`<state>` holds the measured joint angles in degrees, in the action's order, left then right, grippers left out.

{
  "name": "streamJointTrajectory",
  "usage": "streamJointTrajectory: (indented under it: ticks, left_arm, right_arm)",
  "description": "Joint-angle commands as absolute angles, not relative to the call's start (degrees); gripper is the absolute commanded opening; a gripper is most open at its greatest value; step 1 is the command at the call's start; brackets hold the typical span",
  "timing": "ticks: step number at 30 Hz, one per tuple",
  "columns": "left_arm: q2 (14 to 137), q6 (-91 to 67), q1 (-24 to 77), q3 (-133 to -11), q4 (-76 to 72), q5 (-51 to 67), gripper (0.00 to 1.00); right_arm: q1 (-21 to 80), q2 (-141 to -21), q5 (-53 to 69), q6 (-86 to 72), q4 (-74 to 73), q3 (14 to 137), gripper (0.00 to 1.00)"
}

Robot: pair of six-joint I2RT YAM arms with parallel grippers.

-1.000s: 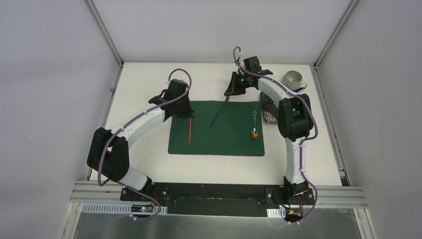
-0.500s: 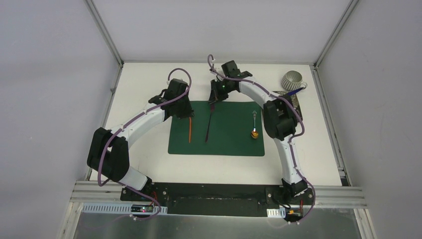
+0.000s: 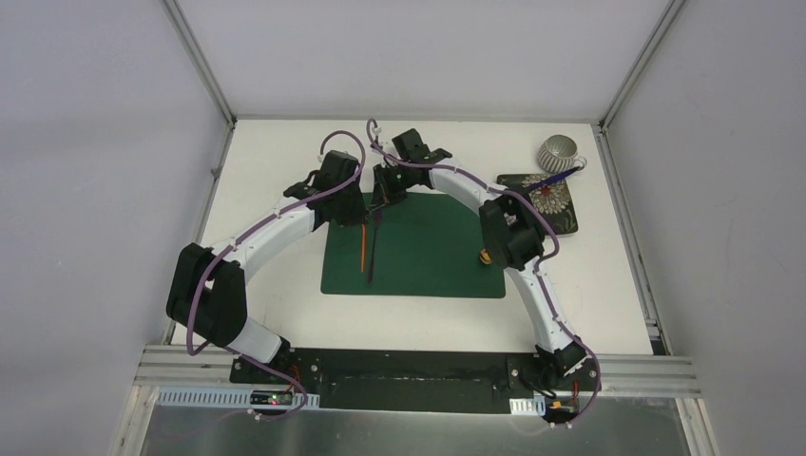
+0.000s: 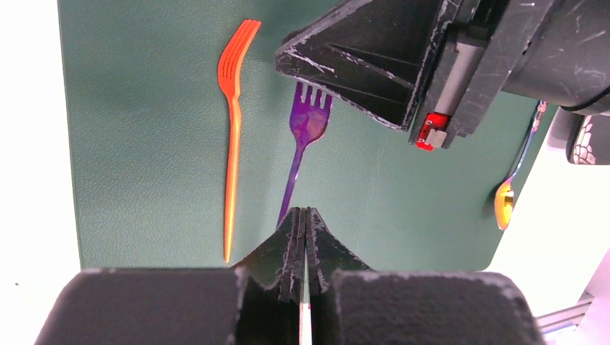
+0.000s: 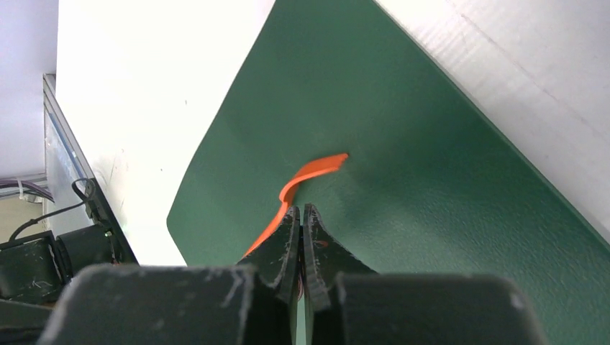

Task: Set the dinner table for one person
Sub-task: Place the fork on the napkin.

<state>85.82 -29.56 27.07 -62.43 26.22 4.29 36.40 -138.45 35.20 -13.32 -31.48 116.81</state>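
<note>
The white dinner table (image 3: 608,285) carries a dark green placemat (image 3: 428,252). An orange fork (image 3: 363,249) lies on the mat's left part. My right gripper (image 3: 382,198) is over the mat's far left, shut on the tine end of a purple fork (image 3: 373,252). That fork runs just right of the orange one, as the left wrist view shows (image 4: 306,136). My left gripper (image 3: 359,218) is shut and empty, right beside the right one, above the forks. In the right wrist view the jaws (image 5: 301,210) are closed, with the orange fork (image 5: 311,174) beyond them.
A spoon with a yellow-orange end (image 3: 486,255) lies on the mat's right side, half hidden by the right arm. A ribbed grey mug (image 3: 558,152) and a dark floral plate (image 3: 551,201) sit at the back right. Aluminium frame posts edge the table.
My right gripper has carried the purple fork left across the far side of the mat, to beside the orange fork. The floral plate has come into view. The left arm has not moved.
</note>
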Motion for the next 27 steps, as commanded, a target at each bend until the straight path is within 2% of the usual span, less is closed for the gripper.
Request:
streamJointTrajectory:
  ticks: [1, 27]
  left_arm:
    - [83.2, -28.9, 27.6, -63.8, 26.8, 1.8, 0.00]
    - [83.3, -27.9, 27.4, -64.4, 27.5, 1.5, 0.00]
  right_arm:
    - [37.0, -139.9, 36.7, -16.3, -27.5, 121.4, 0.00]
    - [37.3, -143.7, 37.8, -18.5, -25.0, 122.0, 0.00]
